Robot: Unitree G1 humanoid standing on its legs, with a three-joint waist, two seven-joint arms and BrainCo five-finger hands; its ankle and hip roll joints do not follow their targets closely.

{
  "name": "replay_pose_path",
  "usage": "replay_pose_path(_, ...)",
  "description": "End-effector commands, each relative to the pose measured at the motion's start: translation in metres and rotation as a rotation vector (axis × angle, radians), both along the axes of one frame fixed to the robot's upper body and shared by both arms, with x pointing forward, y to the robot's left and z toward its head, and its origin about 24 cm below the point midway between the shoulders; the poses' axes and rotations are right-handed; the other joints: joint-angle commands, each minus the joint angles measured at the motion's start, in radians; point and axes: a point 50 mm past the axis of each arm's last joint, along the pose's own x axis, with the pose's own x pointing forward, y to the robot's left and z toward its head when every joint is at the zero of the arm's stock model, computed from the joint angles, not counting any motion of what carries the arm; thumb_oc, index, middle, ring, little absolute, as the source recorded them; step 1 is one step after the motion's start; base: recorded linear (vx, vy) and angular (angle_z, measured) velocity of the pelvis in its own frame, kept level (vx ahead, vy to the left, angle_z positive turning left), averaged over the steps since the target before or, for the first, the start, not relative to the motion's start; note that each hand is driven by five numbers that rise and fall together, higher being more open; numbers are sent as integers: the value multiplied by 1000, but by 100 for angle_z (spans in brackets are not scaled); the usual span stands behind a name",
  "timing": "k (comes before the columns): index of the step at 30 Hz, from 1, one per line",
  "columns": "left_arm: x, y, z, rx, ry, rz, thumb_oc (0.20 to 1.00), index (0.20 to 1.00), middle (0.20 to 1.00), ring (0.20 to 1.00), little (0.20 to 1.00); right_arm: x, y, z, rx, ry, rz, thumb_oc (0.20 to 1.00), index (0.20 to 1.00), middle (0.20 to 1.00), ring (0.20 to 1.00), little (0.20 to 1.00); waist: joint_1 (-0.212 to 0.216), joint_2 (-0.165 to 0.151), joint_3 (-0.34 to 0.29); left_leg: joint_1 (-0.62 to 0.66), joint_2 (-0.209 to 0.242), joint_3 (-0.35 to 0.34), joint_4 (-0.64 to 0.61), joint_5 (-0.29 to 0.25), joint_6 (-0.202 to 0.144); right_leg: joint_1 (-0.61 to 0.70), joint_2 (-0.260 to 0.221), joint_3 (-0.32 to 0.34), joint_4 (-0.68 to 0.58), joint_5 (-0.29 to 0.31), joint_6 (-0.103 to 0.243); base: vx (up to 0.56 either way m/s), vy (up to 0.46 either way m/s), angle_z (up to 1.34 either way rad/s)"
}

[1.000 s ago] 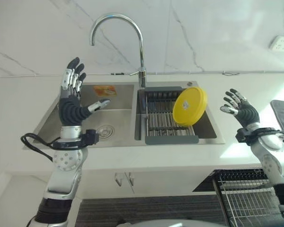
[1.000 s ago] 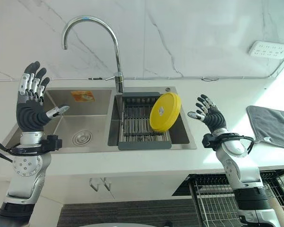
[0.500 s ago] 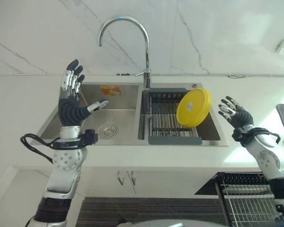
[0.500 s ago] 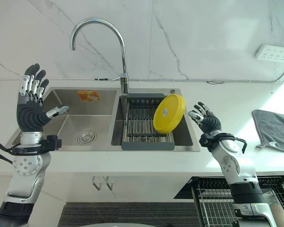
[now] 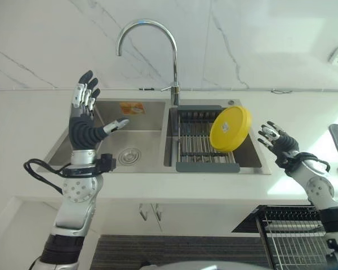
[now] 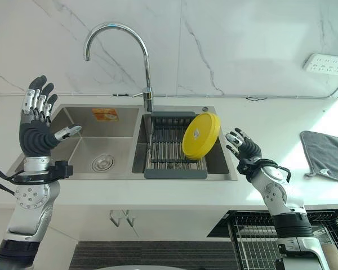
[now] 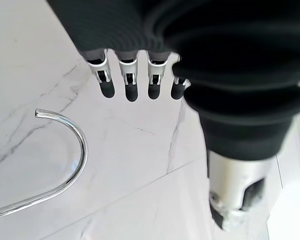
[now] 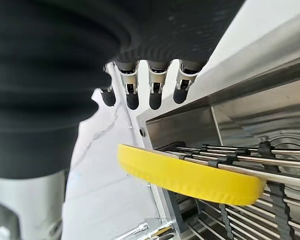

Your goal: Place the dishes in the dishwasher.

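Left hand [image 5: 83, 125] is up over the left side of the sink [image 5: 107, 153], fingers straight and spread, thumb out to the side, nothing in it. In its wrist view you just get the fingertips against the marble wall and the curve of the tap [image 5: 149, 53], so it's basically idle atm.

Moving right: left basin has the drain and a little orange sticker on its far wall. Right basin has a dark drying rack [image 5: 200, 146] sitting in it, and the yellow plate [image 5: 230, 128] leans on edge at the right end of that rack, tilted, flat face toward us.

Right hand [image 6: 242, 148] is just right of the plate, near it but not touching afaict, fingers spread and empty. Its wrist view shows the plate's rim below the fingertips w/ rack bars behind.

Dishwasher basket [image 6: 259, 239] is down low at the near right, below the surface edge. Grey towel [image 6: 327, 154] on the far right of the surface.

What could go wrong imo: the plate is only propped, so if the fingers bump the rim before the thumb gets behind it, it'll prob tip flat onto the rack or slide into the basin. It's smooth and thick-edged, so a shallow pinch could slip on the lift, and the swing down to the basket has to clear the sink lip and surface edge.
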Motion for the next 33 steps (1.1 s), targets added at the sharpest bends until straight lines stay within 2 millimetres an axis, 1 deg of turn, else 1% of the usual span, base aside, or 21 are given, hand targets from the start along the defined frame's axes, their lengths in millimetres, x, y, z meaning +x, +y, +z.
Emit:
replay_pose_path(1,5,1,31,36,-140,-27,1000,1000,1000,1000,1000,27,10,47,22,-147,48,1000,1000,1000,1000,1000,27,-15,3,22,93,3,4,-18,-54,57,-68,-27,0,-110,40,0,0,0)
replay_pose_path(11,9,-1,32,40,-127,-37,1000,1000,1000,1000,1000,36,6,39,14,-74,40,1000,1000,1000,1000,1000,39,-18,2,24,90,-3,4,-18,-56,64,-68,-37,0,-111,38,11,-2,4)
replay_pose_path(33,12,-2,35,41,-112,-43,1000,1000,1000,1000,1000,43,-5,37,-7,-26,10,1000,1000,1000,1000,1000,55,-15,5,27,81,-12,4,-17,-55,74,-66,-52,0,-111,35,4,0,3)
